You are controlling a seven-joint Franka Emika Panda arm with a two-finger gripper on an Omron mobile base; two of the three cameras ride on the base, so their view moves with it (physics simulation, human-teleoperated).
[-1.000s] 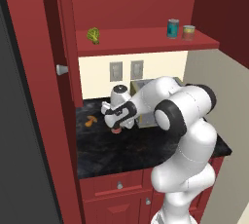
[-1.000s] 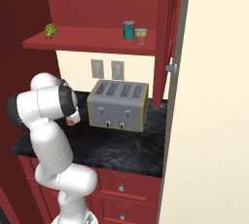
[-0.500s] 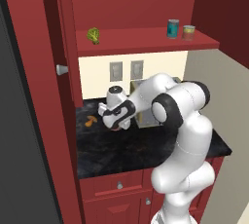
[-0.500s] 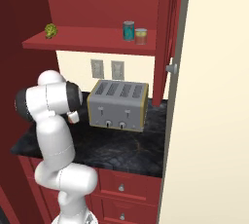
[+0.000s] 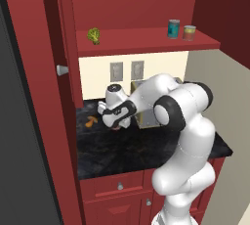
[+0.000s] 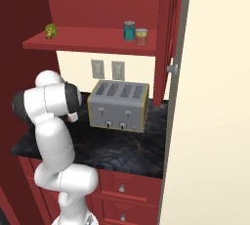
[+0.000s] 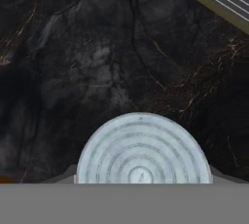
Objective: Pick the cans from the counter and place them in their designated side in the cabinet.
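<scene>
Silvery concentric rings fill the near edge of my hand view: the lid of a can right under my palm, held between my fingers over the black marbled counter. My gripper is low over it at the left of the worktop, and the jaws have closed on it. I judge the grasping step done; next comes carrying the can up to the cabinet. From the base views, farther off, I see what my hand camera misses: the toaster, an orange item, and on the shelf a teal can, a second can and a green lump.
</scene>
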